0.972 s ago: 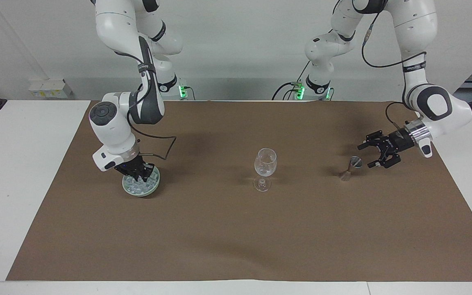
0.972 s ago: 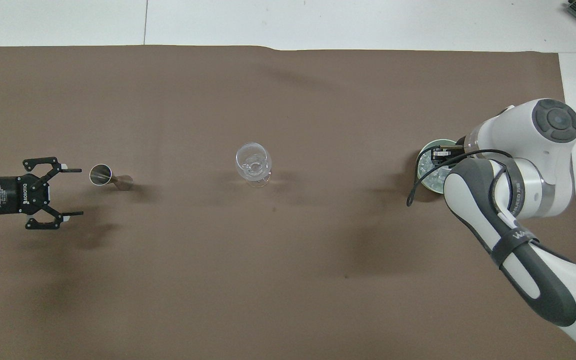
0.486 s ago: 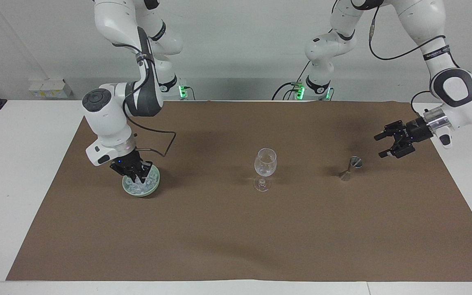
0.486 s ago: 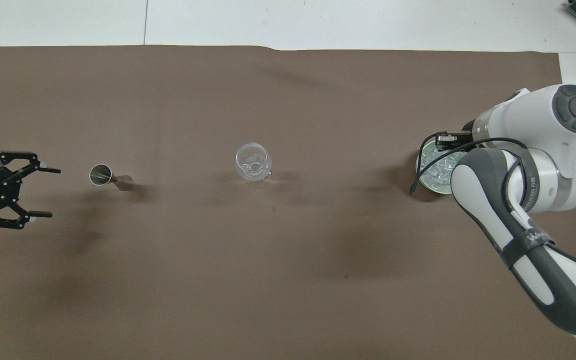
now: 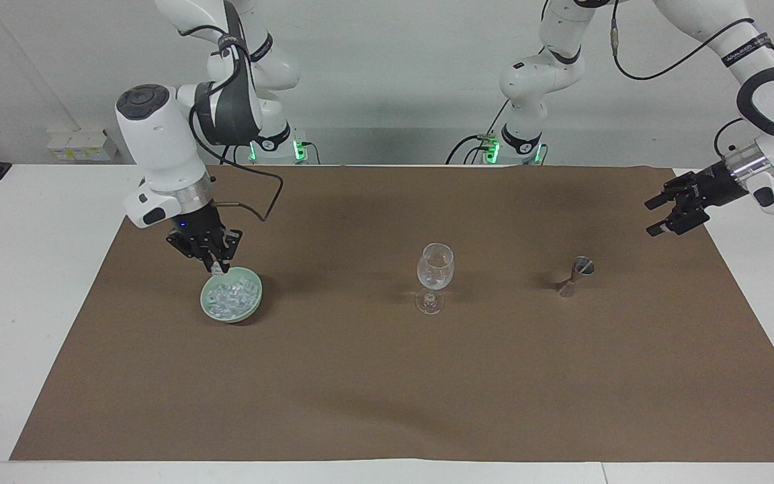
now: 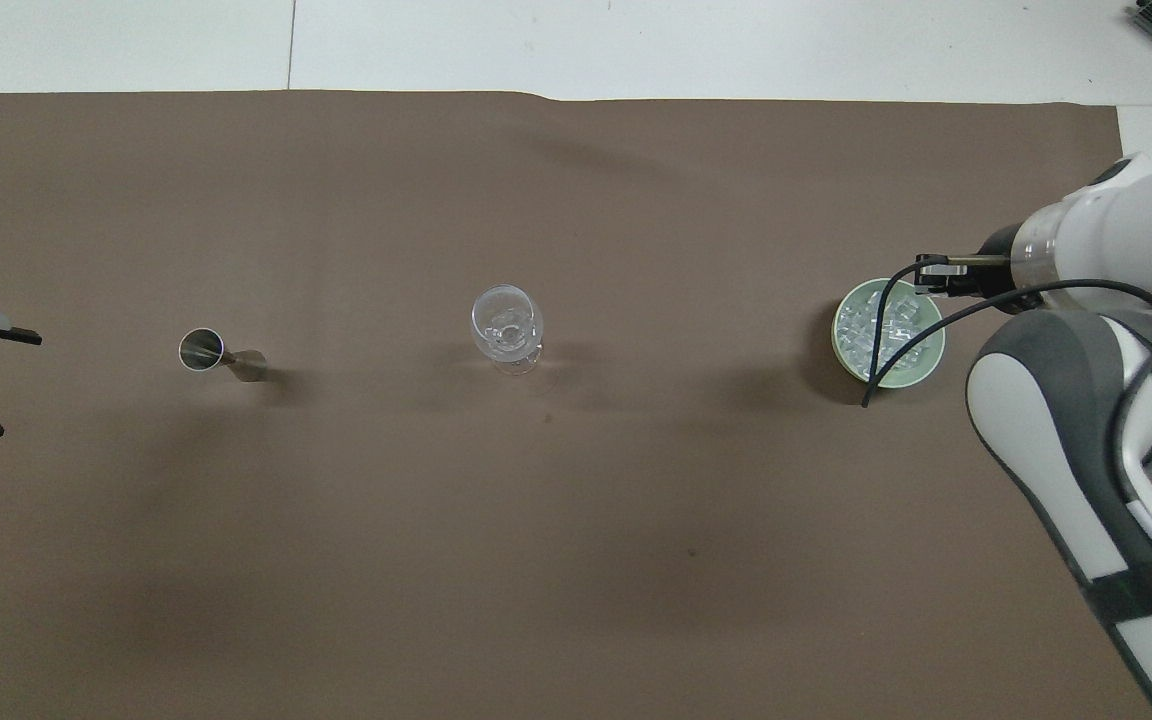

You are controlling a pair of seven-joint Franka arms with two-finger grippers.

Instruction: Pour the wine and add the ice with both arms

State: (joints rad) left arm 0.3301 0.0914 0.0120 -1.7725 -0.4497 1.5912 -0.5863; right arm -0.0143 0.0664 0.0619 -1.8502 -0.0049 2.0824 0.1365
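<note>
Just under the right gripper, pinching one clear ice chunk, sits the pale green bowl; jolted, it may slip out. Left gripper hangs spread.

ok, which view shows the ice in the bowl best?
Overhead view: it looks straight down into the pale green bowl, so the ice chunks show apart, though a cable crosses them. The facing view shows a foreshortened heap.

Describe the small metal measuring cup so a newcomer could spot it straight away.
Start at the brown mat covering the table and find the wine glass at its middle. Beside the glass, toward the left arm's end, stands the metal measuring cup. It alone is opaque, silvery, hourglass-shaped, and much shorter than the glass.
</note>
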